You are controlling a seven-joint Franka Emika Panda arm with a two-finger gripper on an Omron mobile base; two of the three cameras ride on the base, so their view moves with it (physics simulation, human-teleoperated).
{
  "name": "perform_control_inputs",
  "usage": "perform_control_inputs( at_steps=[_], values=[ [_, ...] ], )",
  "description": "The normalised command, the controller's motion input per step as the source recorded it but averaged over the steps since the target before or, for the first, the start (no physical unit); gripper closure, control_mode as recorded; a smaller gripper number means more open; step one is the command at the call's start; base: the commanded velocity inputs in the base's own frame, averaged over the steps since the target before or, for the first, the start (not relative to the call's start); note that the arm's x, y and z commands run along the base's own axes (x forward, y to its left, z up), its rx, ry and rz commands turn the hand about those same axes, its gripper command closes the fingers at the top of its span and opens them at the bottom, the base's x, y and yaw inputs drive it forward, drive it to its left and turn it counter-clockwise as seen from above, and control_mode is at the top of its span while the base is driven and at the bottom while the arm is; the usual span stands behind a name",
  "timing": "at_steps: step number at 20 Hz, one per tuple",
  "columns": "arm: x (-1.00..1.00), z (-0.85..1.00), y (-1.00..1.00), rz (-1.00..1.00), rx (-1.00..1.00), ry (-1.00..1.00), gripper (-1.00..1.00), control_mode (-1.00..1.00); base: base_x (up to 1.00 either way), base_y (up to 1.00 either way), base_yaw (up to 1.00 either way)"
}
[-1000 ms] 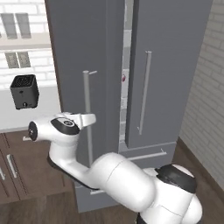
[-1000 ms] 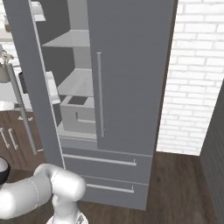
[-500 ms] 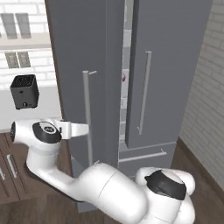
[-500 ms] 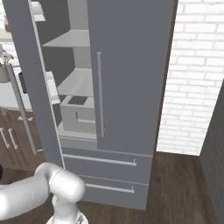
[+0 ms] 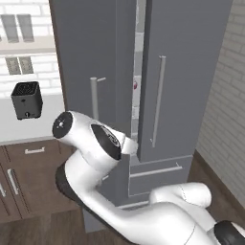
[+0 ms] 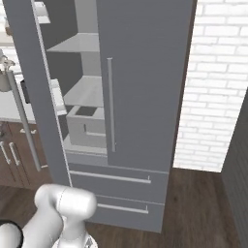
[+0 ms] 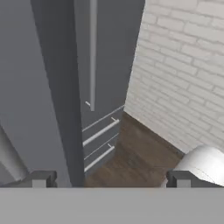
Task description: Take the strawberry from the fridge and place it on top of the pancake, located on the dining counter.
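We see a small red spot, likely the strawberry (image 5: 136,85), through the narrow gap between the doors of the tall grey fridge (image 5: 191,72), about halfway up. In the right base view, the fridge's left door stands ajar, showing pale shelves (image 6: 80,43) and a bin (image 6: 87,127). In the hand view our gripper (image 7: 111,178) points past the fridge toward the wood floor (image 7: 131,159) and brick wall (image 7: 183,74), its fingertips (image 7: 41,179) spread wide, holding nothing. A black toaster (image 5: 26,99) sits on the worktop to the left.
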Motion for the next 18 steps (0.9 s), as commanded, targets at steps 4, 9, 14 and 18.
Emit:
perform_control_inputs(
  at_steps=[4, 9, 14, 18],
  values=[
    [-0.53, 0.57, -1.0, 0.23, 0.66, 0.0, -1.0, -1.0, 0.0, 0.0, 0.0],
    [-0.28, 0.36, -0.99, 0.27, 0.63, 0.04, -1.0, -1.0, 0.0, 0.0, 0.0],
    [0.52, 0.08, -0.91, 0.24, 0.68, 0.12, -1.0, -1.0, 0.0, 0.0, 0.0],
    [0.72, 0.07, -0.7, 0.25, 0.66, 0.21, -1.0, -1.0, 0.0, 0.0, 0.0]
  ],
)
